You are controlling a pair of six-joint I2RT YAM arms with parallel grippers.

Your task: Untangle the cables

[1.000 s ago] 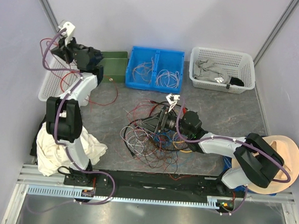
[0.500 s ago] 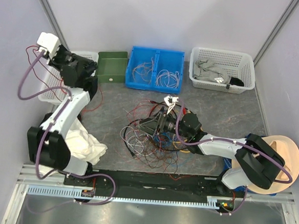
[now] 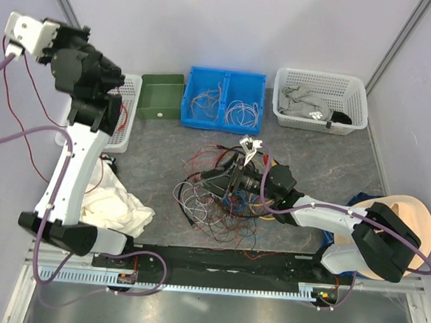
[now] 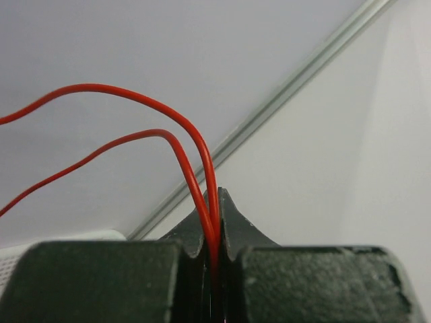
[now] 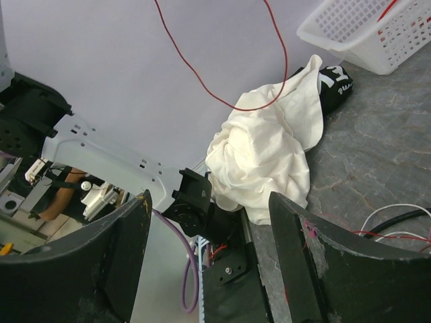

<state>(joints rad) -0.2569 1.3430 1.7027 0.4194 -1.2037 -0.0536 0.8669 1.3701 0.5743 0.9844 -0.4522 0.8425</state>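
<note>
The left claw [image 4: 214,225] is raised high at the far left and is shut tight on a looped red cable [image 4: 168,138], both strands of which are pinched between its jaws. The tangled heap of cables [image 3: 216,198] is spread on the grey tabletop [image 3: 327,158] at the centre. There the right claw [image 5: 209,202] is held wide open, with nothing gripped. Other cable bundles [image 3: 241,111] are laid in the blue bin [image 3: 229,73] on the far side. White lettering is seen on a black cloth [image 5: 335,77] but cannot be read.
</note>
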